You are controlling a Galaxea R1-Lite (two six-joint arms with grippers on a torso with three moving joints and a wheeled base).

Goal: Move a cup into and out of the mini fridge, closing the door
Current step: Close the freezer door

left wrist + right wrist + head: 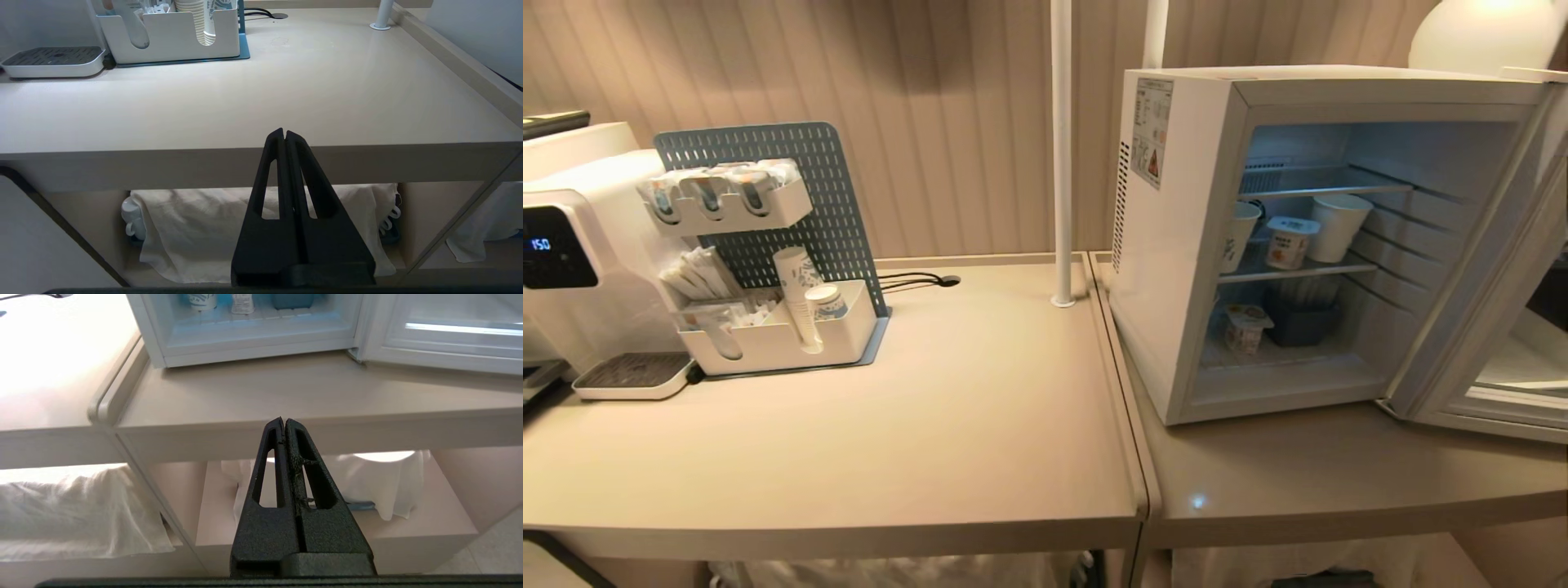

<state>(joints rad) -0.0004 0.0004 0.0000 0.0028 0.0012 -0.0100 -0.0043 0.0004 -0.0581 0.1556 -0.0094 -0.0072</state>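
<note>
Mini fridge (1176, 245) beyond right gripper (284, 420), door (1486, 327) open

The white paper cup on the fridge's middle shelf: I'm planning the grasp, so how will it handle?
The white paper cup looks thin-walled, so probably light and easily crushed. It is tall and tapers to a narrow base on the wire shelf, so a nudge may tip it.

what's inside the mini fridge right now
The mini fridge stands open. Its middle shelf holds two white cups with a small tub between them. The floor has another small tub and a dark container. The left cup is partly hidden by the frame.
</note>
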